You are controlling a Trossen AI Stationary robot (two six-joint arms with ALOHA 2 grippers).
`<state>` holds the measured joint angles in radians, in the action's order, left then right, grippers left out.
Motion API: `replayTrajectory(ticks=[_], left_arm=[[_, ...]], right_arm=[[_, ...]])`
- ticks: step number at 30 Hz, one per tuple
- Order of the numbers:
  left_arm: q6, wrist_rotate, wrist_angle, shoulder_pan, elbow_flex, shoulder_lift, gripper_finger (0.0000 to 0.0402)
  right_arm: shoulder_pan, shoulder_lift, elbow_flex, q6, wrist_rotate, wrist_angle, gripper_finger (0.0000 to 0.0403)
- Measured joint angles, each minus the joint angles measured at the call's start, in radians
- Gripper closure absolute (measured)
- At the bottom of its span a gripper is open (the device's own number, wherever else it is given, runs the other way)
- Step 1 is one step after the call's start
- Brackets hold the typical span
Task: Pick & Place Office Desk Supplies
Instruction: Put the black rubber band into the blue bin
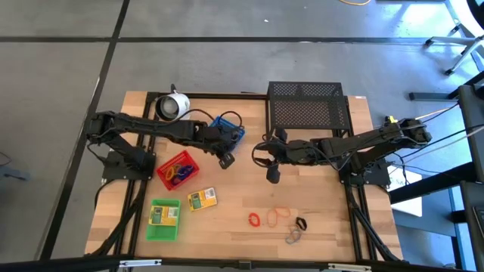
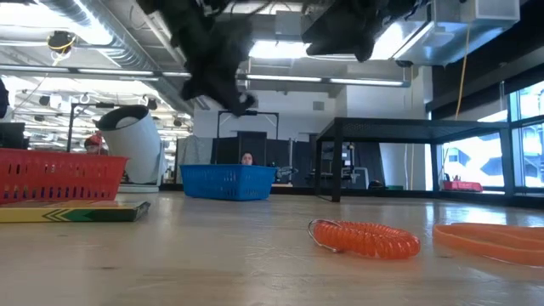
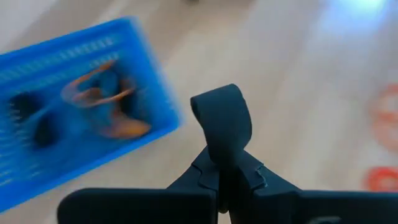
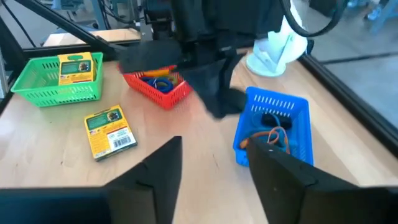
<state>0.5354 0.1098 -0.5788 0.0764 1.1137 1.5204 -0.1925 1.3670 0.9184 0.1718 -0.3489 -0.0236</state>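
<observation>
Your left gripper (image 1: 226,160) hangs above the bare wood between the blue tray (image 1: 228,128) and the red tray (image 1: 178,170), fingers pressed together on a dark looped band. Your right gripper (image 1: 273,174) stands parted and empty over the middle of the table (image 1: 227,215), in front of the black mesh rack (image 1: 308,106).

The table is pale planked wood, smooth and slightly shiny. The trays are slotted plastic — the blue one holds orange and dark loops, the red one coloured loops, the green tray (image 1: 163,220) a yellow box (image 1: 159,214). A second yellow box (image 1: 202,199) lies flat beside it. Coiled and flat loops (image 1: 277,217) sit loose near the front edge. Behind the table lies grey floor; the low view shows a lit workshop — ducts overhead, a person seated far off.
</observation>
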Motion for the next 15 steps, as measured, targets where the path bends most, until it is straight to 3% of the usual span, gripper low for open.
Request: replayTrajectory(ticks=[4,9,15], left_arm=[[-0.021,0.076,-0.038,0.060,0.000,0.012,0.0399],[-0.048,0.074,-0.002,0.146,0.000,0.077,0.0399],[-0.043,0.018,-0.006,0.207,0.000,0.152,0.0398]], right_arm=[[0.000,0.000,0.000,0.031,-0.003,-0.036,0.0196],[-0.001,0.000,0.000,0.139,0.014,-0.116,0.0190],[-0.002,0.000,0.000,0.419,0.179,-0.354,0.0190]])
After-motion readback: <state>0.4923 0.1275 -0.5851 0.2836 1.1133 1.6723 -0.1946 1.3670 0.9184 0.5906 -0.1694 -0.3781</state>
